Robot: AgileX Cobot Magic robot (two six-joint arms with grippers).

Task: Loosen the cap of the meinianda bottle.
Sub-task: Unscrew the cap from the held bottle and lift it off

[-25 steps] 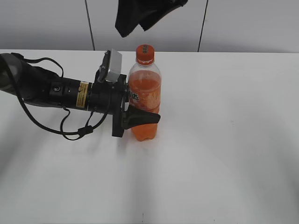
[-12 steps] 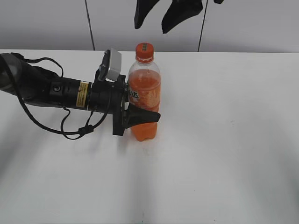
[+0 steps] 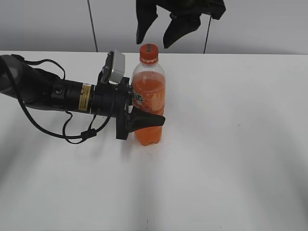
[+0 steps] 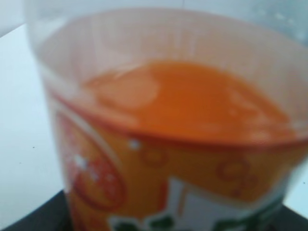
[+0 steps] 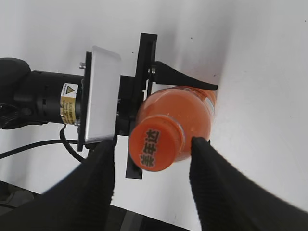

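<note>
Nearly full, the bottle looks heavy and slick, so the left gripper clenches its waist while the right gripper, spread wide, straddles the small cap.

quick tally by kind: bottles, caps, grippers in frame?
Bottles: 1, the meinianda bottle, upright on the white table.
Caps: 1, the orange cap, on the bottle's neck.
Grippers: 2, the left gripper clamped on the bottle's body, and the right gripper open above the cap.
Total: 4
</note>
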